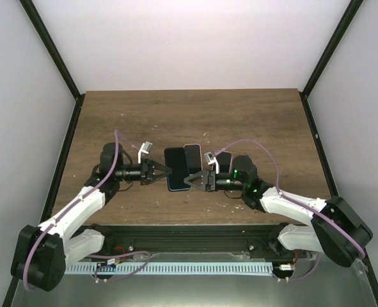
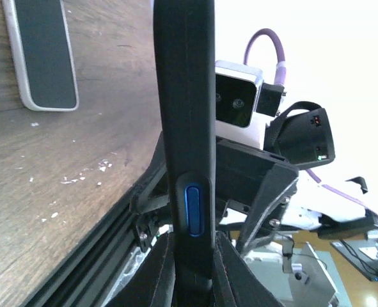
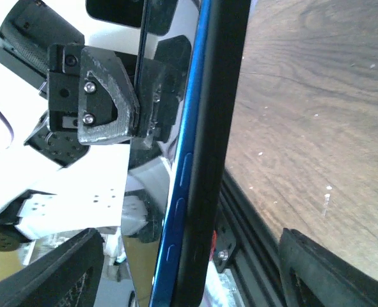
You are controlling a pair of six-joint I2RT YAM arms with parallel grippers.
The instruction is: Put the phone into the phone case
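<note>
A: Right hand (image 1: 194, 181) first: how is it found?
B: It is seen spread wide. Its fingers (image 3: 61, 268) are set well apart on either side of the phone (image 3: 183, 166), and nothing is gripped.
A: And the left hand (image 1: 161, 171)?
B: It is closed nearly all the way on the case (image 2: 182, 96), which is pinched by its left edge and held between the two hands, near the middle of the bench (image 1: 189, 109).
A: Where is the phone placed?
B: Its blue edge is seen lying flush against the black case, and a blue button (image 2: 193, 210) is shown through the case's side. Whether it is fully seated cannot be told.
A: What is found beyond?
B: A second phone (image 2: 41, 54) is laid flat on the bench, just past the held pair.
</note>
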